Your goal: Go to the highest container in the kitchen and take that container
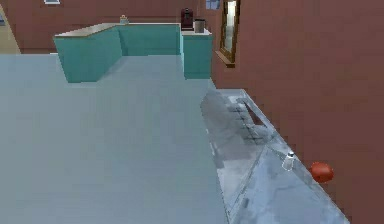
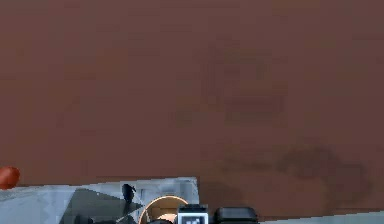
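Grey glossy counter point(image 1: 262, 178) lines flat brown wall point(image 1: 320, 80), teal cabinets point(image 1: 100, 52) beyond.

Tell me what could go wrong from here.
1. The gripper sits low at the grey counter, by a tan round thing. I cannot tell whether it holds anything, and driving off might sweep that thing along.
2. The brown wall stands just behind the counter, so extending the arm could hit it.
3. A small bottle and a red round thing stand farther along the counter; hugging it may knock them.
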Robot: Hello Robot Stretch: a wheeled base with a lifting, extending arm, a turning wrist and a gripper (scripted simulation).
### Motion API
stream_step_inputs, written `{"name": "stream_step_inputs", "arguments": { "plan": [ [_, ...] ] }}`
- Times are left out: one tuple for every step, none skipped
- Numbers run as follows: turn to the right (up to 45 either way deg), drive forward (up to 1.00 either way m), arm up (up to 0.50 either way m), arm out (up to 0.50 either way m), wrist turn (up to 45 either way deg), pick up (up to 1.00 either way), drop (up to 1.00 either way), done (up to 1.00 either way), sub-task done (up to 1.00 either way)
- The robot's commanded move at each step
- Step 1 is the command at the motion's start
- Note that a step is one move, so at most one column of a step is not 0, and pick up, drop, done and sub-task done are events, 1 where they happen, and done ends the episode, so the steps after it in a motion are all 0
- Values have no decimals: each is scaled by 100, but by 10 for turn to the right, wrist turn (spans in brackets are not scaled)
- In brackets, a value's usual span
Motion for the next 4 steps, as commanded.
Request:
{"name": "stream_step_inputs", "arguments": {
  "plan": [
    [0, 0, 0, 0, 270, 0, 0, 0, 0],
    [0, 0, -30, 0, 0, 0, 0, 0, 0],
    [0, 0, 0, 0, 0, 100, 0, 0, 0],
    [0, 0, 10, 0, 0, 0, 0, 0, 0]
  ]
}}
